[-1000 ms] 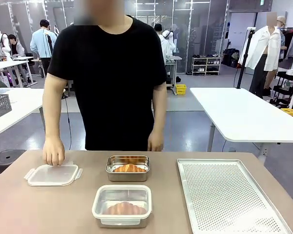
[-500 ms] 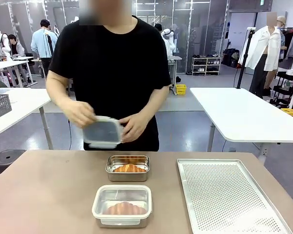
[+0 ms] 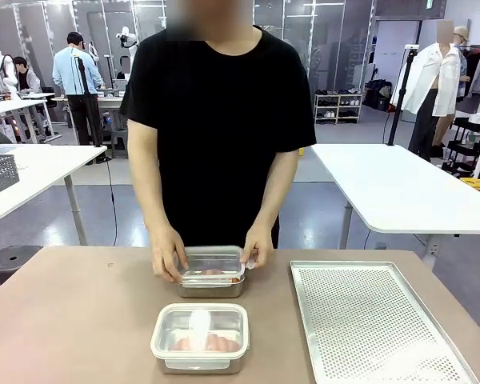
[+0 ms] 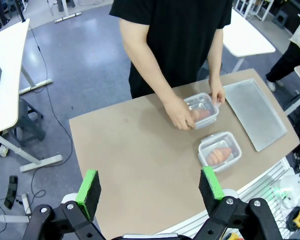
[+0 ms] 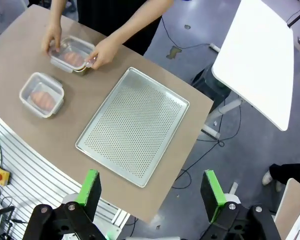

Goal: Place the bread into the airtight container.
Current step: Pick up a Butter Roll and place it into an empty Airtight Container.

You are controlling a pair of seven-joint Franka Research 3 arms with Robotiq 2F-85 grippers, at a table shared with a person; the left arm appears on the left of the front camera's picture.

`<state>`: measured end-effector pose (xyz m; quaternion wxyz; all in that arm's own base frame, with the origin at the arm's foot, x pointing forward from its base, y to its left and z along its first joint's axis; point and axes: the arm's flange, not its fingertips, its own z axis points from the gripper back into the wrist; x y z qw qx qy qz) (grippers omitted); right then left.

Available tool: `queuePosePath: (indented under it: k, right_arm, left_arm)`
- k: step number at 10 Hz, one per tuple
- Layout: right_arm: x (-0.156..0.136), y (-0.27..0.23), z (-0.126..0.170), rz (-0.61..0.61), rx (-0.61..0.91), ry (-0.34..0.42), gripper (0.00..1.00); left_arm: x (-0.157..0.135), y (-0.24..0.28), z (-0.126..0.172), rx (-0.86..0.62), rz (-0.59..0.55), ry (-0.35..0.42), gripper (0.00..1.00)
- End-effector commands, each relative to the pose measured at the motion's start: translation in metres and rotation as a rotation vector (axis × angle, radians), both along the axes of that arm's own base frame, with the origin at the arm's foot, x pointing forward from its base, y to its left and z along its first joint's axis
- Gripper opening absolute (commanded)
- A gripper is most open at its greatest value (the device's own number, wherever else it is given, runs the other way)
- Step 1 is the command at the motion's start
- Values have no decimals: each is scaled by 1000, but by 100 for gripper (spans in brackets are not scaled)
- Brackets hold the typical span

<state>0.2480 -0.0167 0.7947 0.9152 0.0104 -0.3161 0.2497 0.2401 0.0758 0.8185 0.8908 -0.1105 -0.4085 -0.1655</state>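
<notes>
**Steel tub getting its lid: sealing step in hand**

Steel tub at far-centre of table holds a bread, w/ a clear lid set on top. Person's hands grip both short ends: one hand at picture left, other hand at picture right, pressing down. So bread is already inside; step in hand looks like closing, not loading.

Near tub, just in front of the first, is lidded too, w/ a 2nd bread seen through its lid.

Next move, by my read: lid must sit flat and square on the rim, then side flaps clip down. If a corner rides up, no seal. Flaps can't be made out clearly from here.

Count:
- tubs: 2
- lids: 2, one on each
- breads: 2, one per tub
- tray: 1, perforated, bare, on right side of table
- person's hands on the work: 2

Both arms sit high, well apart from the table. Left claw is spread wide, nothing between pads. Right claw likewise wide, holding nothing.
</notes>
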Motion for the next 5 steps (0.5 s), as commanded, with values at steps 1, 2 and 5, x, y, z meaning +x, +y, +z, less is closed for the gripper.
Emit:
queuePosePath:
  k: [1,2,5]
  right_arm:
    - [-1,-3,0,-7,0,-2,100]
    - [-1,-3,0,-7,0,-2,100]
    - [-1,-3,0,-7,0,-2,100]
  left_arm:
    - [-1,-1,2,-1,-7,-4,100]
    - [-1,-1,2,-1,-7,-4,100]
    - [-1,-1,2,-1,-7,-4,100]
